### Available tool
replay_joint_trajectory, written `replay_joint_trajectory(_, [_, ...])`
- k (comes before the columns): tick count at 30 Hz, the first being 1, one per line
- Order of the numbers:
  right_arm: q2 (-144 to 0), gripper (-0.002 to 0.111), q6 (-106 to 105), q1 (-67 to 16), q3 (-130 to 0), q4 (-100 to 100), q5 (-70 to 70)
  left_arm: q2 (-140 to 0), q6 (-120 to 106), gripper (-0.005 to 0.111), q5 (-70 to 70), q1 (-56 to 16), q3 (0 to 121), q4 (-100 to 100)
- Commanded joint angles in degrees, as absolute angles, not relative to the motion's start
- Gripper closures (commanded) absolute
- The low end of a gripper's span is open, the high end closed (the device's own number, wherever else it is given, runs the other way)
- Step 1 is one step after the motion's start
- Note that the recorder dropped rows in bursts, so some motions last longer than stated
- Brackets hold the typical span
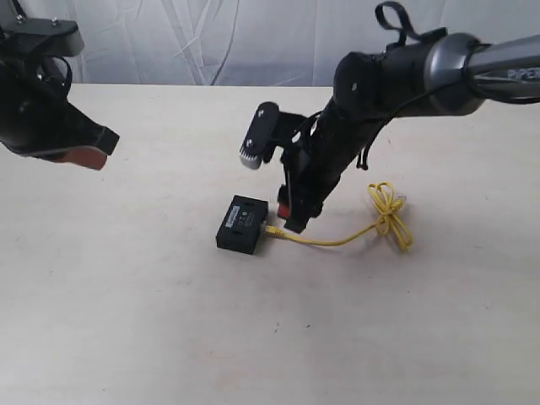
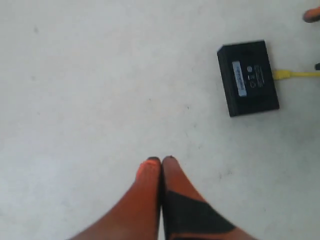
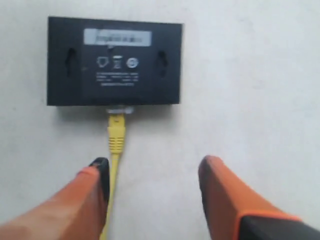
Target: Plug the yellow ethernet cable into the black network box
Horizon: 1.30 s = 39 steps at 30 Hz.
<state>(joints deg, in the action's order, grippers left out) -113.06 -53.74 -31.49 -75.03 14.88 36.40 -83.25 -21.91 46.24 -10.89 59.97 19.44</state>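
Observation:
The black network box (image 1: 243, 224) lies flat near the table's middle, white label strip up; it also shows as the box (image 3: 115, 61) and the box (image 2: 248, 77). The yellow ethernet cable (image 1: 337, 239) runs from the box's right side to a loose knot (image 1: 388, 207). Its plug (image 3: 116, 131) sits at the port on the box's side. My right gripper (image 3: 152, 170) is open just behind the plug, and the cord lies on the table below its fingers (image 3: 97, 175). My left gripper (image 2: 161, 161) is shut on nothing, hovering far left, seen as the left gripper (image 1: 84, 145).
The beige tabletop (image 1: 126, 321) stretches all round the box. A white cloth backdrop (image 1: 211, 42) hangs behind the table. The right arm (image 1: 354, 118) leans down over the cable from the upper right.

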Motion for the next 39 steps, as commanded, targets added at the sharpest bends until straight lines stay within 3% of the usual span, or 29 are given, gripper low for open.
replay_joint_trajectory(1, [-106.88,0.085,-35.04,-30.96,-75.32,0.31,38.93,-80.82,-21.11,0.107,41.89,-10.85,59.74,13.10])
replay_joint_trajectory(3, [-105.04,0.110,-30.05,-29.50,-75.32,-4.52,43.09,-80.29,-16.87,0.107,42.80,-10.85,59.74,6.94])
replay_joint_trajectory(10, [-97.50,0.108,-20.38,-16.51,-74.30,-4.87,54.49,-76.26,-6.67,0.107,45.78,-10.85,59.63,-4.68])
replay_joint_trajectory(21, [-80.65,0.108,-16.40,-1.22,-61.26,-3.17,47.22,-72.31,-6.79,0.107,41.88,-10.85,56.45,-3.13])
replay_joint_trajectory(39, [-54.38,0.108,-14.81,-0.09,-40.90,3.86,16.07,-44.92,-6.01,0.107,19.93,-10.85,38.60,0.00])
